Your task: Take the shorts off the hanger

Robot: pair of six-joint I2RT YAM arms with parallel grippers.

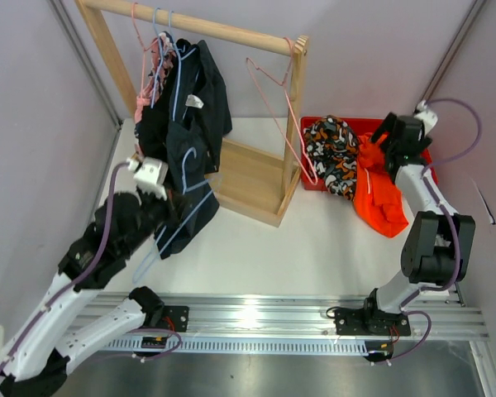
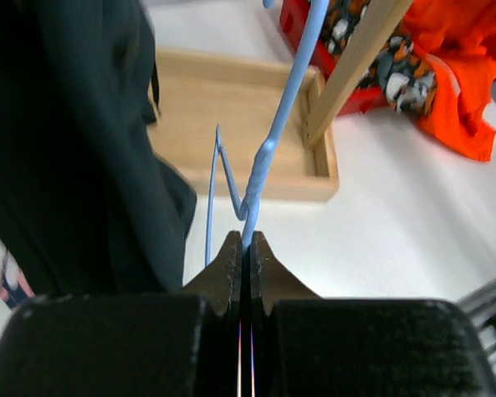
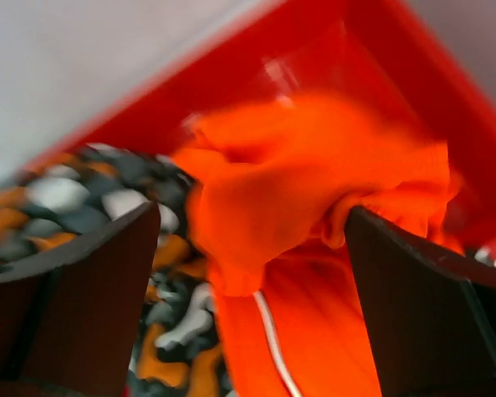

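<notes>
Dark shorts [image 1: 194,116] hang from a blue hanger [image 1: 170,35] on the wooden rack's rail. My left gripper [image 1: 159,192] is in front of them, shut on another, empty blue hanger that is off the rail; in the left wrist view the blue hanger [image 2: 273,141] runs up from the closed left gripper [image 2: 246,240], with the dark shorts [image 2: 66,149] to its left. My right gripper [image 1: 390,136] stands open over the red bin [image 1: 360,124]. Orange shorts [image 3: 298,182] lie loose between the spread jaws of my right gripper [image 3: 252,223], and they drape over the bin's front edge as the orange shorts [image 1: 382,203].
Patterned black, white and orange shorts [image 1: 331,149] fill the bin's left half. An empty pink hanger [image 1: 283,95] dangles at the rail's right end. The wooden rack's base [image 1: 248,178] sits mid-table. More garments on pink hangers [image 1: 145,74] hang behind the dark shorts.
</notes>
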